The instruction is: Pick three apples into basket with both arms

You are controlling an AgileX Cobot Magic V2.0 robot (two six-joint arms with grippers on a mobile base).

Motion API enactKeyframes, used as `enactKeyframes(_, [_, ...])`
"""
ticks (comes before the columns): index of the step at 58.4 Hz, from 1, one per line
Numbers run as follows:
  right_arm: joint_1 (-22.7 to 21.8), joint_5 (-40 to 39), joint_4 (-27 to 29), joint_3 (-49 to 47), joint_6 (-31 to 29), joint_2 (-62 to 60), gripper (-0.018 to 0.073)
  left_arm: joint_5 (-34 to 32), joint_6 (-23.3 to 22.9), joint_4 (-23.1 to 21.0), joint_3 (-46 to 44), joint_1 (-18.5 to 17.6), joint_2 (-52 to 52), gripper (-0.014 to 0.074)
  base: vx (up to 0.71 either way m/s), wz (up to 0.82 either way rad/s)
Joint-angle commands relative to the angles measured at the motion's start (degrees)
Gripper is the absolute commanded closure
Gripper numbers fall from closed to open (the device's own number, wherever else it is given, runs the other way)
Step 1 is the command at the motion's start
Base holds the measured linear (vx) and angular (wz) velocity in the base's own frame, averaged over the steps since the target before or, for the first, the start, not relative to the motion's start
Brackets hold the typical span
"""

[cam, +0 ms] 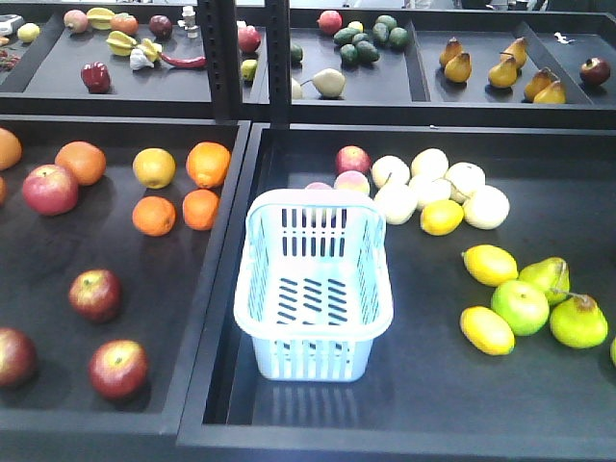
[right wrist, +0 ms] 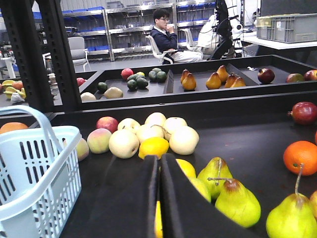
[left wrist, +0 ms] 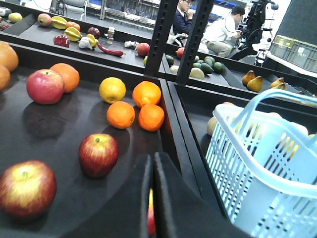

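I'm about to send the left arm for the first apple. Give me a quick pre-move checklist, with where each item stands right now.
1. Basket upright and empty in the right tray: ok.
2. Left tool open for a grasp: not ok, it is shut.
3. Right tool open: not ok, also shut.
4. Target free to grasp: ok. The nearest apple lies alone on the left tray, apart from the second apple and the oranges.
5. Apple on the right arm's side: ok. The red fruit behind the basket is one.
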Motion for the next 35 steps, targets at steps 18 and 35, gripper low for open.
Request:
enactKeyframes(18, [-0.2, -4.3, -0.4, 0.7, -0.4, -0.7, 0.0564, -4.0, -0.4, 0.1, -1.5, -0.4, -0.7, 0.0602, 0.14, -0.06])
enactKeyframes(35, [-0.2, -4.3, -0.4, 0.7, -0.4, -0.7, 0.0564, -4.0, -0.4, 0.1, -1.5, -0.4, -0.7, 0.0602, 0.07, -0.04])
